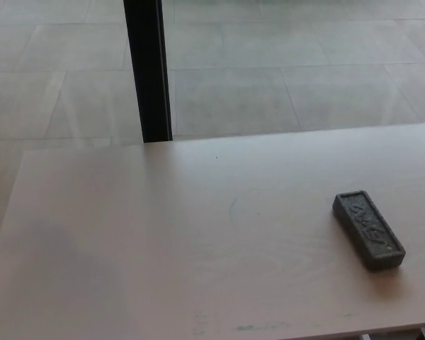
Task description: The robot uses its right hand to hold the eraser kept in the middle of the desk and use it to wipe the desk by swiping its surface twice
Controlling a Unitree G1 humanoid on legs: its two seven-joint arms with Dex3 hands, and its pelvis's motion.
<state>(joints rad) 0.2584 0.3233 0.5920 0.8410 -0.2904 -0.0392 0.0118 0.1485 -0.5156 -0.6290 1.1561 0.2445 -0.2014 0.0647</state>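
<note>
A: Starting with the robot hand: neither one shows in the head view, left or right, so whether either is released, clenched or grasping something cannot be told.

B: Agreed, no arm or forearm either. Eraser?

A: The eraser (pixel 368 229) lies flat on the counter (pixel 163 241), toward the right side of the picture, nearer the front edge than the back. It is a dark grey, rough-looking block, long and narrow, and it sits at an angle: the far end points up-left, the near end down-right. The top face has a raised rim and some embossed marking, too small to read.

B: Anything touching it?

A: Nothing. It rests alone, with a soft shadow along its left and near sides.

B: Counter surface?

A: Pale, light wood tone, mostly bare. A faint curved mark (pixel 233 206) sits near the middle, well left of the eraser. A tiny dark speck (pixel 216 156) is close to the back edge. Some greenish smudges (pixel 258 327) run along the front edge.

B: Behind the counter?

A: A black upright post (pixel 148 71) stands just past the back edge, left of centre, running out of the top of the frame. Around it is a floor (pixel 304 71) of large grey tiles.
</note>
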